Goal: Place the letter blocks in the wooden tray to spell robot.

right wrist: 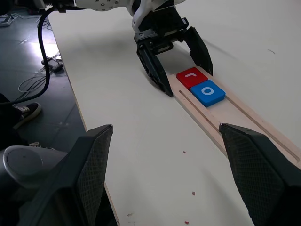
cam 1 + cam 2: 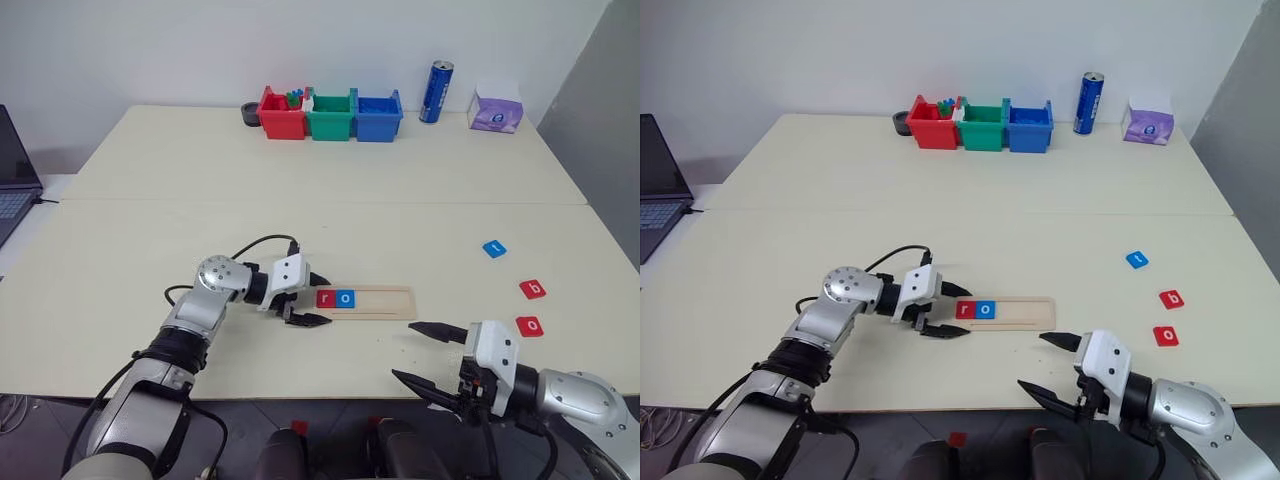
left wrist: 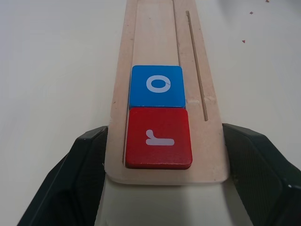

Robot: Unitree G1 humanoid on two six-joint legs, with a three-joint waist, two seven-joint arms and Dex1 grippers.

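Since the tray already reads "ro", I'd say the step in hand is fetching the b. Nearest the front edge of the surface, the right gripper (image 2: 405, 350) hangs with its jaws spread wide and nothing between them. The red o tile (image 2: 529, 326) lies off to the outer side of those jaws, not in front of them, so my guess is that the wrist has to swing outward before any reach. It should also skip this tile, as b comes first.

A bit further in, the left gripper (image 2: 322, 300) has its jaws closed against the two long edges of the wooden tray (image 2: 385, 300), clamping its rounded end. The tray's long axis runs straight out from between those jaws, crosswise over the surface. The red r tile (image 2: 326, 297) sits right between the fingertips and the blue o tile (image 2: 346, 297) touches it just past them. The rest of the groove is bare. That grip should keep the tray from skating when the next tile slides in.

Further back, beyond the right jaws and well apart from them, is the red b tile (image 2: 533, 289). Past that is a blue tile (image 2: 494, 248), and I can't read its letter.
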